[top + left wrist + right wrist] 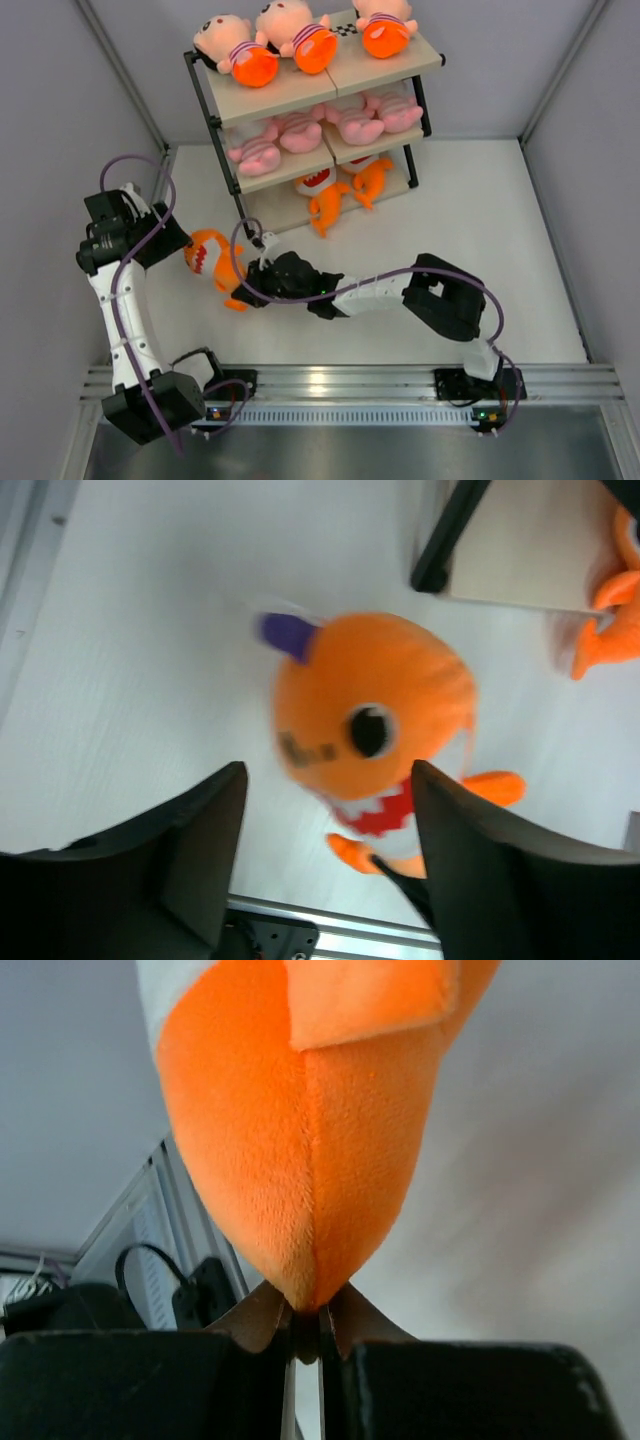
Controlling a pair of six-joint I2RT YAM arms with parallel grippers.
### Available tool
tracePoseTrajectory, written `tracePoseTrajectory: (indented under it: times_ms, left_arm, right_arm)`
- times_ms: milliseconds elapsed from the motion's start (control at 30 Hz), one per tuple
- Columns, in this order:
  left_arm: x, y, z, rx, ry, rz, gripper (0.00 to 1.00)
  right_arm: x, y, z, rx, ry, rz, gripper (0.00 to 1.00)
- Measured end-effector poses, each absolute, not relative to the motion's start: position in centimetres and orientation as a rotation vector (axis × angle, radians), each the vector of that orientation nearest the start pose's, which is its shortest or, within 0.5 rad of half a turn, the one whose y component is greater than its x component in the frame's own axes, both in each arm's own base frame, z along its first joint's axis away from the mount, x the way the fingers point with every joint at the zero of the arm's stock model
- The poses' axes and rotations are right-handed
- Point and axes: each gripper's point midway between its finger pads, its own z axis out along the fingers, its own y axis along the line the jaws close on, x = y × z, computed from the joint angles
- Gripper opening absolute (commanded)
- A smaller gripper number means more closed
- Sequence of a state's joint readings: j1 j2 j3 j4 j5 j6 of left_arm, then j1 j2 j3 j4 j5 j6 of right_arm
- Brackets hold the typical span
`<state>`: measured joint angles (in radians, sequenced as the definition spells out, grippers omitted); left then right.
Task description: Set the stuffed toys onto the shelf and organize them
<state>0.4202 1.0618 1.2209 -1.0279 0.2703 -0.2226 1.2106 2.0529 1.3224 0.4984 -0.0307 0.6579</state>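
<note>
The right gripper's (305,1322) fingers are pinched together on the narrow tail tip of an orange shark (300,1130), whose seam runs straight up from the pinch. This view shows nothing of the toy's face. The left gripper's (328,776) dark fingers (205,830) stand apart on either side of the same shark's head, and no pad can be seen pressing on it. The left wrist view shows the round black eye, the red mouth with white teeth, a small fin and a purple tag on top of the head. From above, the shark (208,258) lies between the two arms over the left part of the white table (480,250). Its long axis runs from the tail at the right gripper (258,286) up and left to the head, and the mouth faces the left gripper (180,246). Its belly is held up off the table. Farther out at the back stands the shelf (285,97). Three peach-headed dolls (295,30) lie on its top board, pink striped animals (300,130) on the middle board, and two more orange sharks (322,195) on the bottom board, one with its tail over the front edge. Only the top view shows all the tiers. The left wrist view catches one black shelf foot and a bit of orange.
</note>
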Motion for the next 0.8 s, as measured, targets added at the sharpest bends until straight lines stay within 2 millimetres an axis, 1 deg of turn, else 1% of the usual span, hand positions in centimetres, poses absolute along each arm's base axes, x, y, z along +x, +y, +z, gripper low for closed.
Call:
tracePoseTrajectory:
  times_ms: [67, 133, 200, 267, 333, 400, 467, 533, 600, 733, 800]
  left_arm:
    - [25.0, 5.8, 22.9, -0.614, 2.339, -0.184, 0.84]
    - [24.9, 6.5, 22.4, -0.571, 2.366, -0.138, 0.88]
    - [25.0, 6.8, 22.0, -0.536, 2.388, -0.113, 0.93]
    - [25.0, 7.0, 21.9, -0.497, 2.399, -0.097, 0.93]
    - [25.0, 7.0, 22.0, -0.458, 2.403, -0.09, 0.93]
    - [25.0, 7.0, 22.0, -0.42, 2.406, -0.09, 0.93]
    - [25.1, 6.9, 22.0, -0.398, 2.407, -0.096, 0.93]
    - [25.1, 6.8, 22.0, -0.377, 2.409, -0.1, 0.93]
    - [25.1, 6.8, 21.9, -0.368, 2.414, -0.102, 0.93]
    - [25.3, 7.0, 21.4, -0.355, 2.435, -0.096, 0.94]
    - [25.3, 7.1, 21.4, -0.349, 2.438, -0.092, 0.94]
  right_arm:
    - [17.7, 54.6, 12.7, -0.565, 1.991, 1.321, 0.0]
    - [17.4, 51.3, 11.4, -0.544, 2.05, 1.316, 0.0]
    - [16.9, 48.5, 10.8, -0.524, 2.093, 1.313, 0.0]
    - [16.3, 46.2, 11.2, -0.499, 2.106, 1.327, 0.0]
    - [15.5, 44.4, 12.0, -0.484, 2.097, 1.353, 0.0]
    - [14.8, 43.1, 12.9, -0.475, 2.081, 1.381, 0.0]
    - [14.6, 42.3, 13.7, -0.465, 2.059, 1.405, 0.0]
    - [15.1, 41.7, 14.4, -0.444, 2.041, 1.416, 0.0]
    - [16.5, 41.2, 14.9, -0.409, 2.021, 1.413, 0.0]
    - [20.2, 39.9, 15.3, -0.31, 1.997, 1.384, 0.0]
    - [22.0, 39.9, 15.3, -0.271, 1.994, 1.377, 0.0]
